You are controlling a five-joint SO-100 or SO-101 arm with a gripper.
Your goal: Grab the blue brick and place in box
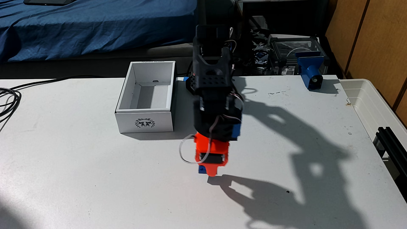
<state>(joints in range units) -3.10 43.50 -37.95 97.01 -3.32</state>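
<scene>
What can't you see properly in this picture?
- Blue brick, fixed view: just a corner peeks out; the orange hand covers the rest.
- Whether the hand is squeezing the brick: its fingers face away, so I cannot tell.
- Box floor: the near wall hides part of it.
- Printing on the box's far rim: too small to read.
- White tub: cut off by the right edge.

box [146, 125] left of arm — cable coil at table's left, blue stand at back right
</scene>
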